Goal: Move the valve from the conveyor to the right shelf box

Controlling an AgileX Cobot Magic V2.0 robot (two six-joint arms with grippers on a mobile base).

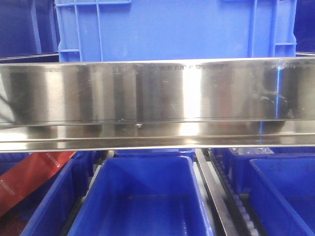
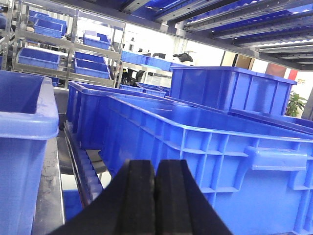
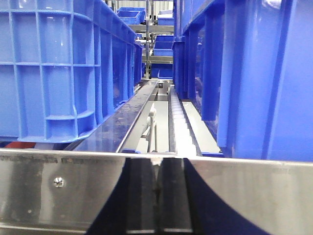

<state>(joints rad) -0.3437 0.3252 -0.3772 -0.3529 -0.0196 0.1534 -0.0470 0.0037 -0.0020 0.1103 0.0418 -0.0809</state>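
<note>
Blue shelf box (image 3: pixel 58 68) beyond closed right claw (image 3: pixel 156 196)

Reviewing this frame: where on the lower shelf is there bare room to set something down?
The middle blue bin looks empty inside, and the right-hand bin also shows a bare interior. Between them runs only a narrow roller track. Above, the steel shelf beam and upper crate crowd the approach.

shelf: steel rack, shiny front rail (image 1: pixel 157 91) across the view
upper level: blue crate (image 1: pixel 177 29) behind the rail
lower level: open blue bins (image 1: pixel 142 196) side by side, roller track (image 1: pixel 243 211) between them
</note>
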